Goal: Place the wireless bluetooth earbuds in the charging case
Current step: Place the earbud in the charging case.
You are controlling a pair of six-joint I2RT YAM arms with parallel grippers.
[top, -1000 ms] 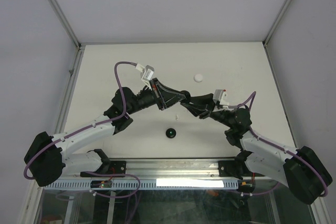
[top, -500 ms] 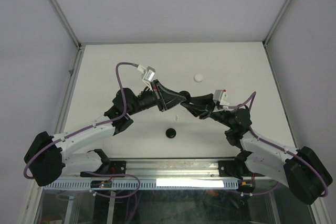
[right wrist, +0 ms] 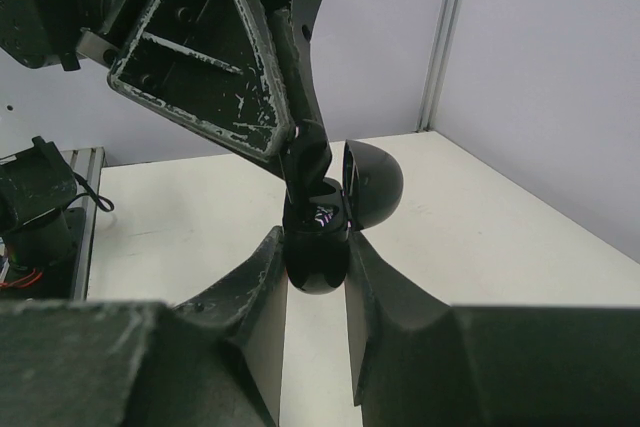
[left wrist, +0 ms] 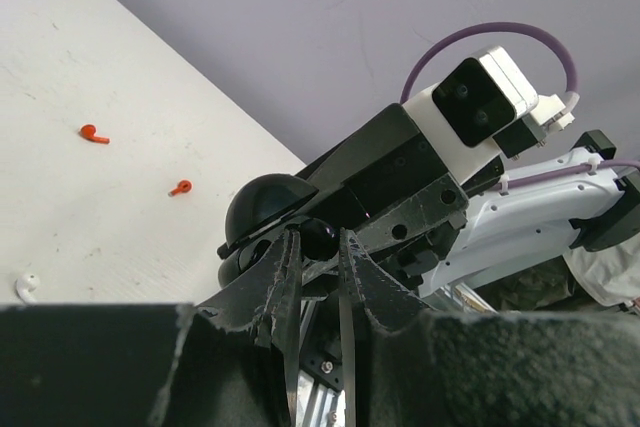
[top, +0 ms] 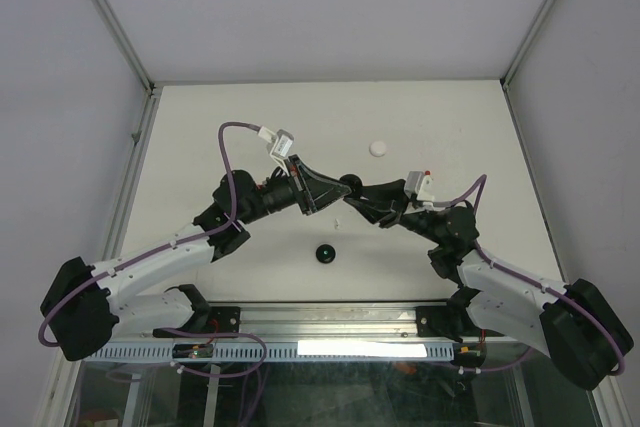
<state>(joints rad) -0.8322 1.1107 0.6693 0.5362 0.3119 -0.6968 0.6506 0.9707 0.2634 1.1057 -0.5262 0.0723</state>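
White-and-black arms (top: 160, 255) trail purple cables (left wrist: 510, 28).

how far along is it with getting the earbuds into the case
Done: the charging case is open, lid up, and clamped in the right gripper above the table. In hand: the left gripper has its tips at the case's mouth; whether they pinch a bud is hidden. Left: two red earbuds and a white earbud lie on the table.

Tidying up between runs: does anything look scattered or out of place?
Yes. Two red earbuds and one white earbud lie loose and apart on the table, outside the open charging case, which is gripped in the right tool.
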